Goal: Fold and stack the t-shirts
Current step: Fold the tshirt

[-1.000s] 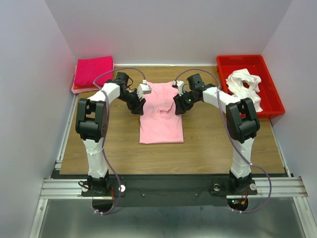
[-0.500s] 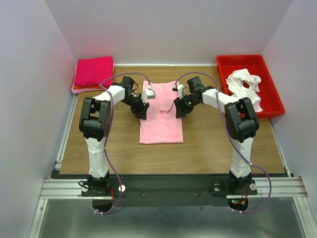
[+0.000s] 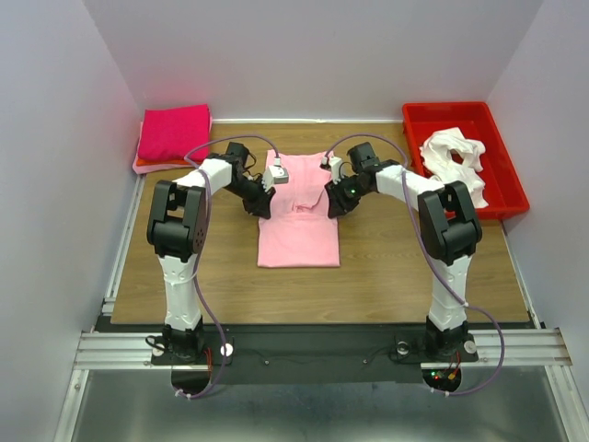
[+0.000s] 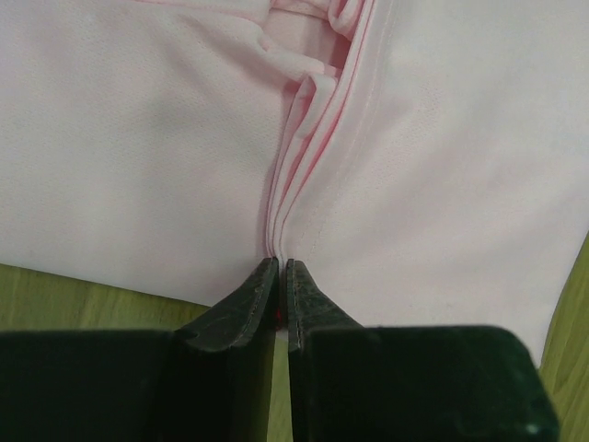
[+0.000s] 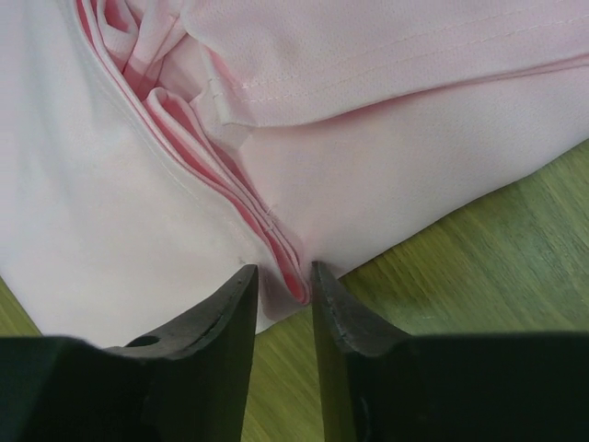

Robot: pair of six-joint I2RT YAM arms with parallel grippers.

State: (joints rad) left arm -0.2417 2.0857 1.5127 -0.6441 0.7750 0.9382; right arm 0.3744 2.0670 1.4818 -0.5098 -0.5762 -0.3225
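Locate shirt (image 3: pixel 297 226) flat at centre of surface (image 3: pixel 396 267), long axis running far to near. Note a crosswise pleat at mid-length, gathered at both side edges. Confirm left fingers (image 4: pixel 244 308) pressed together on the pleat at the left edge. Confirm right fingers (image 5: pixel 221 313) still closing on the thicker bundle at the right edge, gap not yet shut. Treat both arms as equally near, one per edge. Expect, judging by the grip, to carry the pleat along the long axis. Use open room nearward; keep off stack (image 3: pixel 175 132) far left and bin (image 3: pixel 502 198) far right.
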